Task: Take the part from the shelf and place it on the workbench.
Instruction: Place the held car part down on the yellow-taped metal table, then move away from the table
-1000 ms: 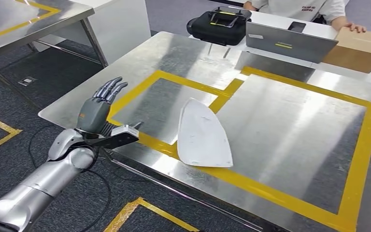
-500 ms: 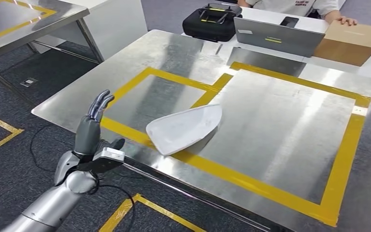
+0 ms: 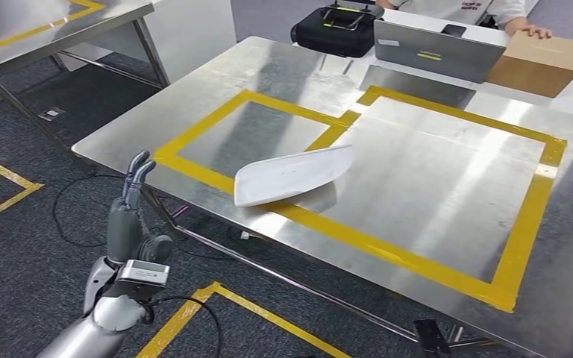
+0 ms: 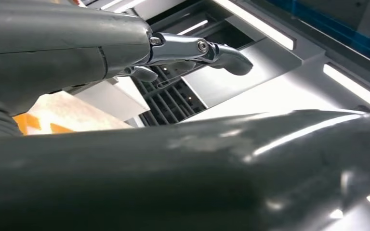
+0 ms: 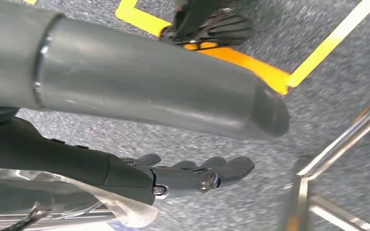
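The white curved part (image 3: 292,175) lies on the steel workbench (image 3: 433,171), across the yellow tape line between the two marked fields, with nothing touching it. My left hand (image 3: 130,209) is raised just below the bench's near edge, close to its left corner, fingers straight and apart, holding nothing. The left wrist view has the left hand (image 4: 125,96) with its fingers stretched out and nothing in it. My right hand (image 5: 164,139) hangs over the grey carpet, fingers extended and holding nothing.
At the far edge of the bench stand a grey laptop (image 3: 436,51), a black case (image 3: 336,26) and a cardboard box (image 3: 539,63), with a person (image 3: 492,9) behind them. A second steel table (image 3: 52,22) stands at the far left. A black cable (image 3: 74,216) lies on the floor.
My left hand has dropped and drawn back from the bench edge toward me. The white part has swung from pointing away to lying crosswise. The view has shifted a little.
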Robot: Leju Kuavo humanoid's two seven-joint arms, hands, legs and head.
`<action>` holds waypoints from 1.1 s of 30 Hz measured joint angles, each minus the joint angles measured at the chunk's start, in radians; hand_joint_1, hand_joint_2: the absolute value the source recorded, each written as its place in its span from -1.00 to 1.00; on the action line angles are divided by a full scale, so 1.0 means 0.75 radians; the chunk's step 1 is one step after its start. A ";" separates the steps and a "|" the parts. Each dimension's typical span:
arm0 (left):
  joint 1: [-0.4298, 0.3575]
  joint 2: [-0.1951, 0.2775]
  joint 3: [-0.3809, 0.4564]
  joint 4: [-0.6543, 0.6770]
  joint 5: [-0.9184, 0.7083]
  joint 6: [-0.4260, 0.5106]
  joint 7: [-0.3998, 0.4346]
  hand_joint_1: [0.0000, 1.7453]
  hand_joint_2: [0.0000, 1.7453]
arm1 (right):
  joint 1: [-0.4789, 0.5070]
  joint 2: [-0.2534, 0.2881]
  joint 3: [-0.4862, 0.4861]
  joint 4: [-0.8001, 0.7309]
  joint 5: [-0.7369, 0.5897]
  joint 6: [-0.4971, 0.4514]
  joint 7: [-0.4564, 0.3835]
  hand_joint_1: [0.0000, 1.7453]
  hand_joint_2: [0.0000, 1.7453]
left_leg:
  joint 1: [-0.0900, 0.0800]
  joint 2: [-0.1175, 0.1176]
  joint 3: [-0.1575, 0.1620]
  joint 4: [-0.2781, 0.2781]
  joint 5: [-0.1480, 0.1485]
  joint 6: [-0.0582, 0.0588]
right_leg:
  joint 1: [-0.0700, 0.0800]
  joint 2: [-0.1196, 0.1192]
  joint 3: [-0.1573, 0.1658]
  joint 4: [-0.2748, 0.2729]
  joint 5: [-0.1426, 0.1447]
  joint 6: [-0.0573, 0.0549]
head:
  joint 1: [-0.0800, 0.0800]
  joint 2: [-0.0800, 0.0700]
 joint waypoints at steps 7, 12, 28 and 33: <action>0.059 0.000 -0.002 -0.062 0.011 0.021 -0.001 -1.00 -1.00 | 0.000 0.000 -0.010 -0.001 -0.005 -0.006 0.003 -1.00 -1.00 | -0.001 -0.004 -0.063 0.054 0.029 -0.043 | -0.002 0.002 0.194 -0.310 -0.007 -0.047 | 0.005 0.000; 0.087 0.002 -0.004 -0.073 0.024 0.029 -0.001 -1.00 -1.00 | 0.001 0.000 -0.016 -0.001 -0.004 -0.016 0.008 -1.00 -1.00 | 0.013 -0.007 -0.129 0.384 -0.243 -0.073 | 0.005 -0.006 0.128 -0.306 0.060 -0.081 | -0.003 0.000; 0.297 -0.034 0.070 -0.066 0.175 0.117 -0.032 -1.00 -1.00 | 0.010 0.005 -0.038 -0.005 -0.030 -0.053 0.000 -1.00 -1.00 | -0.003 0.002 0.136 -0.045 -0.075 0.008 | 0.014 0.001 -0.099 0.059 -0.074 -0.020 | 0.011 0.000; 0.340 -0.058 0.141 0.124 0.276 0.219 -0.022 -1.00 -1.00 | 0.016 0.003 -0.056 -0.009 -0.042 -0.078 0.002 -1.00 -1.00 | -0.002 -0.001 0.105 0.003 -0.084 -0.014 | 0.000 0.009 0.117 -0.272 0.054 -0.010 | 0.014 0.000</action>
